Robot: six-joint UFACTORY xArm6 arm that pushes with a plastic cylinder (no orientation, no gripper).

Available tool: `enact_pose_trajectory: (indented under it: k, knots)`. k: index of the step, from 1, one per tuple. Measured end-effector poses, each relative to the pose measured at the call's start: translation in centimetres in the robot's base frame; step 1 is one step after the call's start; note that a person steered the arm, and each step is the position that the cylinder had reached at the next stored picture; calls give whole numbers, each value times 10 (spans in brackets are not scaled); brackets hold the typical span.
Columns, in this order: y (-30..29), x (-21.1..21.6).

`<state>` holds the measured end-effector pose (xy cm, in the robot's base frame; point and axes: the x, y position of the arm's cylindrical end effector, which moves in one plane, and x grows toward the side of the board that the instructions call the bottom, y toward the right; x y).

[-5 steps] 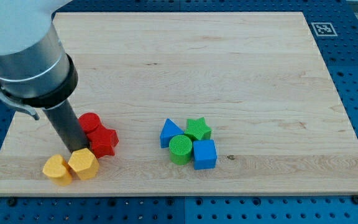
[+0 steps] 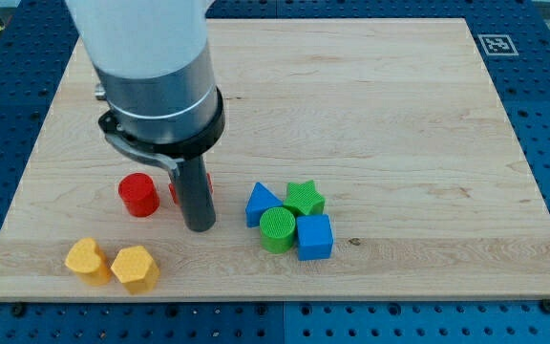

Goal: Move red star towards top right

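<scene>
The red star [image 2: 174,190] lies left of the board's middle, mostly hidden behind my rod; only red slivers show on either side of it. My tip [image 2: 200,227] rests on the board just below the star, touching or nearly touching it. A red cylinder [image 2: 138,195] stands apart to the star's left.
Two yellow blocks [image 2: 87,260] [image 2: 134,268] sit near the view's bottom left. To the right of my tip is a cluster: blue triangle [image 2: 262,203], green star [image 2: 304,198], green cylinder [image 2: 278,229], blue cube [image 2: 314,237]. A marker tag [image 2: 497,44] lies on the blue surface just off the wooden board's top right.
My rod has moved right. The red star has shifted right, away from the red cylinder it was touching. The right yellow block has slid slightly down.
</scene>
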<state>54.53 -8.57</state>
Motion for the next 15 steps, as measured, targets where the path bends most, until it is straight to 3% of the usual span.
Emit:
enact_pose_trajectory:
  k: [3, 8, 11, 13, 15]
  knots:
    - [-23, -26]
    - [2, -146]
    - [-42, -221]
    - [-7, -280]
    - [2, -270]
